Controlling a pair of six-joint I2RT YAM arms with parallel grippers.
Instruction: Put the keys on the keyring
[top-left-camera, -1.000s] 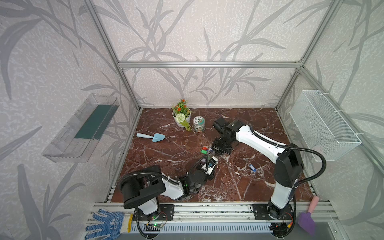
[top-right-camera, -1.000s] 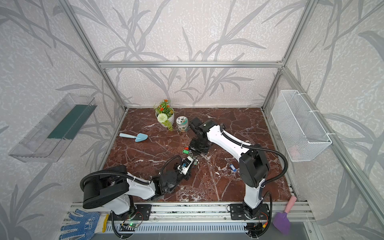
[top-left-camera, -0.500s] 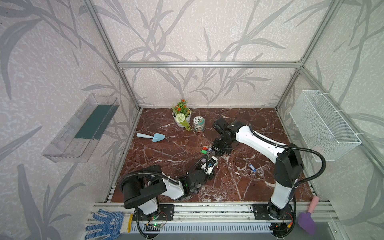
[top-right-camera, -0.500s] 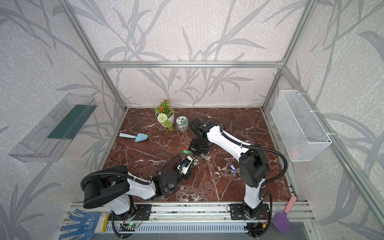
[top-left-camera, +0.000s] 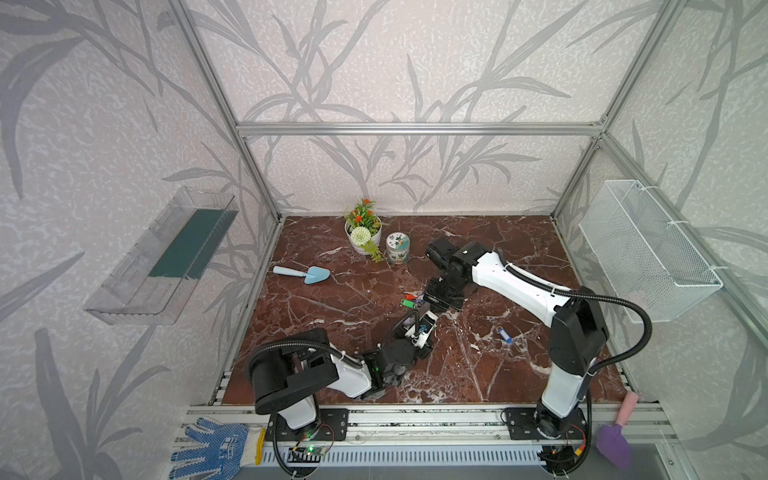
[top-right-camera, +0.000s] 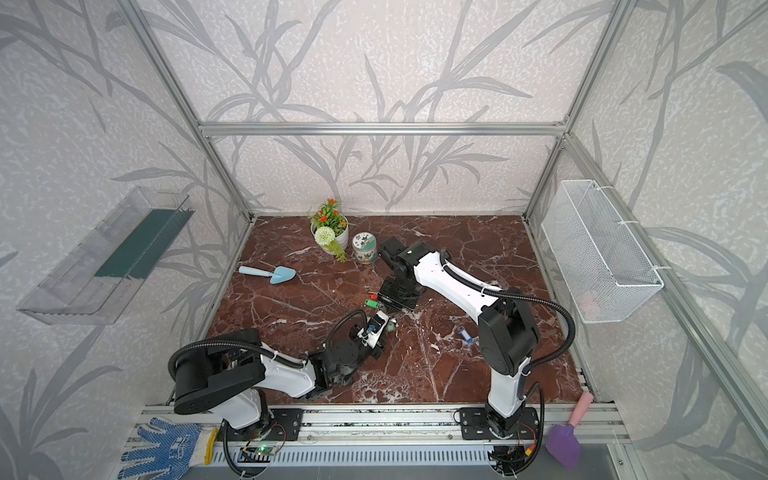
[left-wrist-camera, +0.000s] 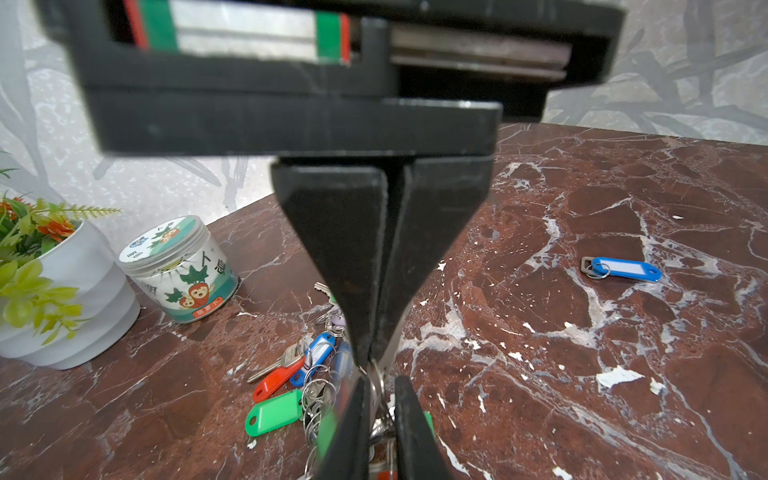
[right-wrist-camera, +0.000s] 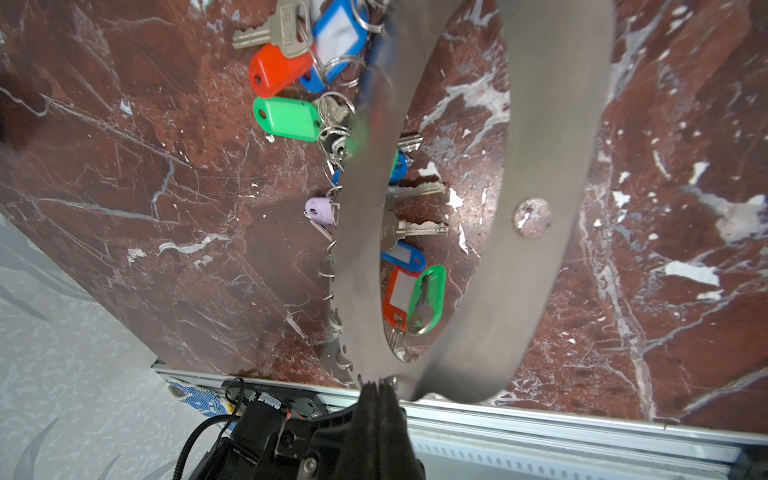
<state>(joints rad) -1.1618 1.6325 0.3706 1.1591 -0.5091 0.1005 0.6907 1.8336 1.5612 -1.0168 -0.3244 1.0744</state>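
Forearm laid almost flat over the table (top-left-camera: 332, 316) near its front edge, the left arm (top-left-camera: 349, 374) reaches from its base at the front left toward the middle, so that the left gripper (right-wrist-camera: 379, 388) points away from the front. Its fingers stand narrow and nip the keyring (right-wrist-camera: 540, 166) at the end nearest the front, on the rim fringed with small rings. The keyring stands on edge above mid-table, spanning the two grippers, its big oval hole open to the right wrist view. The keys (left-wrist-camera: 286, 395) bunch along that fringed rim and below it: red, green, blue and lilac tags with metal keys, several lying on the marble; whether each is hooked on cannot be told. The right gripper (left-wrist-camera: 371, 363) points down onto the keyring's far end, fingers pressed together on the thin plate. Behind it the right arm (top-left-camera: 515, 286) bends sharply at the wrist, then runs as a long white link sloping back to the elbow above its base at the front right. One blue key (top-left-camera: 504, 335) lies alone on the table, well apart from the bunch, between the keyring and the right arm's base.
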